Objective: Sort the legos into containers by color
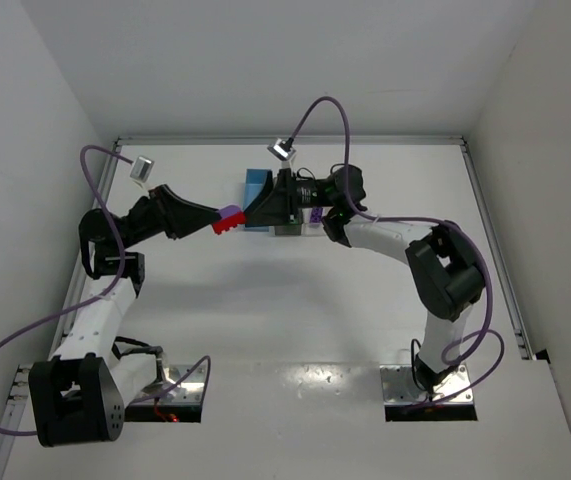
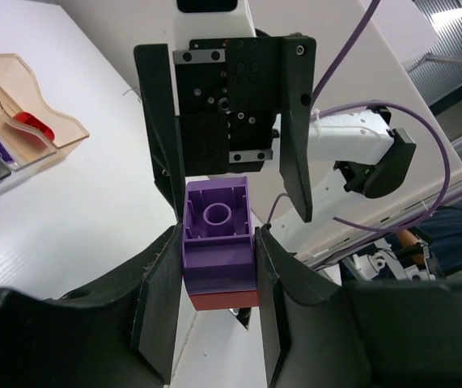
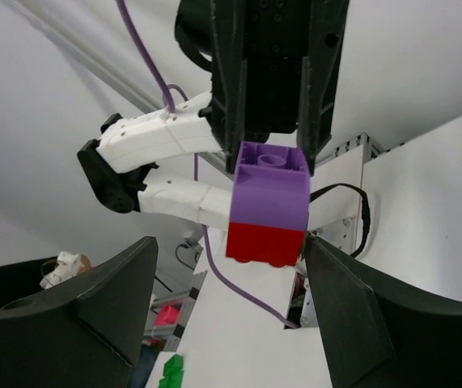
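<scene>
The left gripper [image 2: 218,275] clamps a small purple plastic brick [image 3: 269,190] joined to a red plastic brick [image 3: 264,241]. Facing it, the right gripper [image 3: 231,259] is spread either side of the red one, probably to pull them apart for sorting.

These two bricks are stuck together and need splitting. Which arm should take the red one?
Right, probably. Its open end effector sits either side of the red brick without touching it, while the left end effector is clamped on the purple brick.
</scene>
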`<action>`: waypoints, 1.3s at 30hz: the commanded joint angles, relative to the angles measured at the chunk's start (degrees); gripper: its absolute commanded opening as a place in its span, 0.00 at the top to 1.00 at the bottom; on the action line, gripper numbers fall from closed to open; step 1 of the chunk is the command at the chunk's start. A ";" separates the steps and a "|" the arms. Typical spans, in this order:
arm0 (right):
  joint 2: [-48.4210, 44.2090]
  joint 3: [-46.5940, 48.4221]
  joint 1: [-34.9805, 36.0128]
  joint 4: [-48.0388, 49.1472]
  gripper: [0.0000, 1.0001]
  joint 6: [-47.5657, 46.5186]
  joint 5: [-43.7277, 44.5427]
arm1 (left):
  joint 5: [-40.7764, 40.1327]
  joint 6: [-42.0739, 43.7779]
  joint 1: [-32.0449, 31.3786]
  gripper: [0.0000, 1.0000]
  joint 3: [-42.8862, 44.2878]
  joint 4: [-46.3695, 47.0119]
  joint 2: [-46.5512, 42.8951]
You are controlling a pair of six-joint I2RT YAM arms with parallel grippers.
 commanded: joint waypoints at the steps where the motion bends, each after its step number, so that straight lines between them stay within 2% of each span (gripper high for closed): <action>1: 0.66 3.06 0.53 -0.72 0.27 -4.78 -0.25 | -0.53 2.71 -1.03 1.00 2.04 -1.05 -0.23; 14: 1.72 4.65 2.11 -2.84 0.38 -6.20 -0.25 | -0.53 3.24 -1.03 1.00 2.04 -1.58 -0.23; 19: 1.72 4.65 2.63 -3.46 0.53 -6.82 -0.25 | -1.06 3.24 -1.03 1.00 2.04 -1.58 -0.23; 22: 1.72 4.65 3.16 -3.98 0.66 -6.82 -0.25 | -1.67 3.77 -1.03 1.00 1.51 -1.58 -0.76; 26: 1.72 4.65 3.16 -4.51 0.89 -7.34 -0.25 | -3.69 3.77 -1.03 1.00 -0.41 -1.58 -1.81; 29: 1.72 4.03 3.16 -4.51 0.95 -7.87 -0.25 | -5.18 3.77 -1.03 1.00 -1.74 -1.58 -3.30; 39: -1.18 0.35 5.45 -9.08 0.99 -13.31 -1.92 | -10.55 0.95 2.12 1.00 -2.26 2.02 -3.49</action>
